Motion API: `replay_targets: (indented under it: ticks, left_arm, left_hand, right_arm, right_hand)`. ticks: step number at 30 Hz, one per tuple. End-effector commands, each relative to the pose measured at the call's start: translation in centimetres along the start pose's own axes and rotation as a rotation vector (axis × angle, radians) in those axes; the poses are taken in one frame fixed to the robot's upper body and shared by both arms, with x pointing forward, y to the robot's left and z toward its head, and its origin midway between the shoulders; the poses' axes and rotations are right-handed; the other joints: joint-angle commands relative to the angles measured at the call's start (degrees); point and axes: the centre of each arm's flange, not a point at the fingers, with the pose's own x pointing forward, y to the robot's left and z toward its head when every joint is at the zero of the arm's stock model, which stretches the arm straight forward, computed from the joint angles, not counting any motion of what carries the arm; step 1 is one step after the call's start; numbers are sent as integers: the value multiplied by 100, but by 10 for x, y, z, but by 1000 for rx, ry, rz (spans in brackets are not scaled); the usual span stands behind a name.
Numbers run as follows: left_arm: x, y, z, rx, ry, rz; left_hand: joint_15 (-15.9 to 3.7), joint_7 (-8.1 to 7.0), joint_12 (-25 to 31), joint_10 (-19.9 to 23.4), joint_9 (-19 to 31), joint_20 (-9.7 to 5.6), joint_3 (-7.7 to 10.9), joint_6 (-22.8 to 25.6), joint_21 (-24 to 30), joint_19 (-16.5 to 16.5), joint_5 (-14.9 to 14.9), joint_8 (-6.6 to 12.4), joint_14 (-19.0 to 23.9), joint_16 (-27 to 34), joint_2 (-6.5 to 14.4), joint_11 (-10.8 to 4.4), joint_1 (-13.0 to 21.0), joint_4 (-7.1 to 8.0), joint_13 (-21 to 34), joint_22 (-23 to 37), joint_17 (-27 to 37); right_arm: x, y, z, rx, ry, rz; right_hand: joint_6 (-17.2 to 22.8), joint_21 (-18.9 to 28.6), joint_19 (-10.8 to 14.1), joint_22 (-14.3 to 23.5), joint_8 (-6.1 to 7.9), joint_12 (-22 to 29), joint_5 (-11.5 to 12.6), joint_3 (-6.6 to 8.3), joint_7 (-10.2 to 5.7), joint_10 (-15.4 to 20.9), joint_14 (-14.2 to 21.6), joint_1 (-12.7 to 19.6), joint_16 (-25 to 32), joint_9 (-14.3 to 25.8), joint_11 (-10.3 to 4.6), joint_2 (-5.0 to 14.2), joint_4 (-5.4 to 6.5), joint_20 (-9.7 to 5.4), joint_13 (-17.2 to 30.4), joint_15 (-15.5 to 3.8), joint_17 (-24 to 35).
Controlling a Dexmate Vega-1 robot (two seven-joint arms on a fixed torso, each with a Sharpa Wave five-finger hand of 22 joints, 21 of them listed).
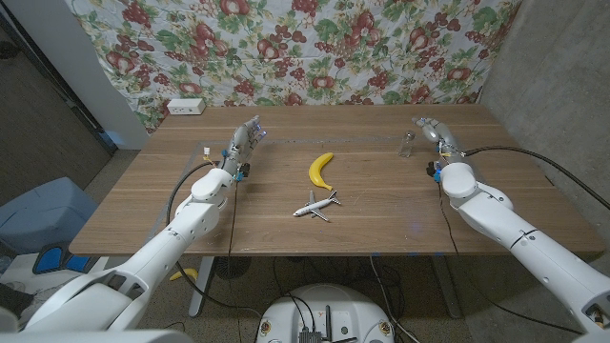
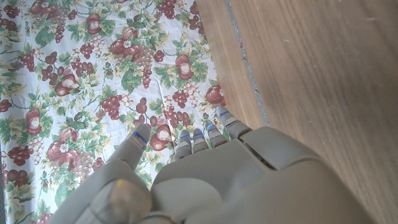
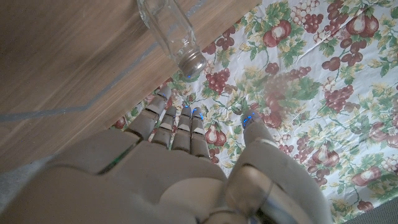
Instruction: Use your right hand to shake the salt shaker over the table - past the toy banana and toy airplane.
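Observation:
A clear glass salt shaker [image 1: 407, 144] with a metal cap stands upright at the table's far right. My right hand [image 1: 435, 133] is just beside it on its right, fingers apart and holding nothing. In the right wrist view the salt shaker [image 3: 170, 31] stands a short way beyond my fingertips [image 3: 180, 121], untouched. A yellow toy banana [image 1: 321, 170] lies at mid-table, and a small white toy airplane [image 1: 316, 205] lies nearer me. My left hand [image 1: 244, 142] waits at the far left with its fingers extended, empty; the left hand [image 2: 211, 180] points toward the floral backdrop.
A floral cloth [image 1: 305, 48] hangs behind the wooden table [image 1: 381, 224]. A white box [image 1: 185, 107] sits at the table's far left corner. Cables run from both wrists over the table's front edge. A concrete wall stands to the right.

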Motion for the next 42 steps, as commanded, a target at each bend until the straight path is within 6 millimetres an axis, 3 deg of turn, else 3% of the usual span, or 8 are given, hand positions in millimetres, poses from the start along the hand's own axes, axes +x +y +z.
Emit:
replay_targets:
  ticks: [1, 31, 42]
  left_arm:
    - [1, 0, -1, -2, 3, -3]
    - [-1, -2, 1, 0, -1, -9]
    - [-2, -2, 2, 2, -2, -9]
  left_hand:
    - [-233, 0, 18, 15, 19, -2, 30, 21, -22, 31, 32, 20, 14, 25, 369, -20, -25, -33, 22, 22, 33]
    - [-223, 6, 16, 17, 20, 0, 29, 21, -29, 35, 31, 18, 16, 23, 372, -15, -27, -52, 22, 22, 31]
    - [-237, 8, 15, 16, 20, -1, 26, 25, -31, 39, 29, 19, 20, 24, 371, -17, -27, -60, 22, 22, 31]
  right_arm:
    - [0, 5, 0, -64, 25, 5]
    - [-1, 17, 1, -227, 93, 25]
    - [2, 21, 0, -284, 120, 32]
  right_hand:
    - [20, -26, -29, 19, -25, -4, 43, 7, -31, 8, 2, 51, -30, 7, -41, 19, -37, 5, 14, -48, 11]
    - [-62, -40, -91, 18, -50, -5, 58, 42, -107, 20, 10, 212, -60, 11, -136, 7, -77, 24, 16, -90, -3]
    - [-75, -45, -118, 17, -47, 6, 52, 32, -69, 53, 4, 247, -74, 13, -125, -30, -79, 30, 18, -97, -8]
